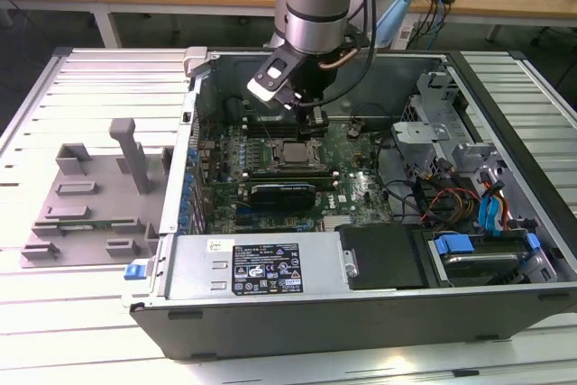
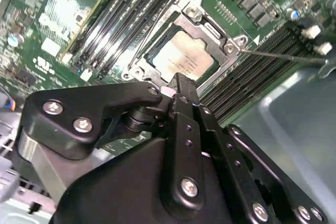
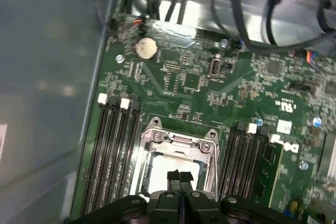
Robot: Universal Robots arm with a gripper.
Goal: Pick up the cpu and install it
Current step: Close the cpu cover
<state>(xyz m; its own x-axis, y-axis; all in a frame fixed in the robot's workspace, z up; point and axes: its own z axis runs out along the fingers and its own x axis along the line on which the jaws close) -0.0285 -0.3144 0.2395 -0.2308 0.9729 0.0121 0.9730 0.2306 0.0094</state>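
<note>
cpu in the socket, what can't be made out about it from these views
Second wrist view: the tool covers the near edge of the cpu, so whether it lies fully flat is unclear.
First wrist view: the tool's tips and body hide much of the cpu.
Exterior view: the cpu is too small to judge, and whether the tool touches it cannot be told.

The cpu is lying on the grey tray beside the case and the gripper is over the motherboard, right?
No. The cpu lies in the socket on the motherboard, not on the tray; the second wrist view shows it. The gripper is over the motherboard, jaws shut, just above the cpu.
</note>
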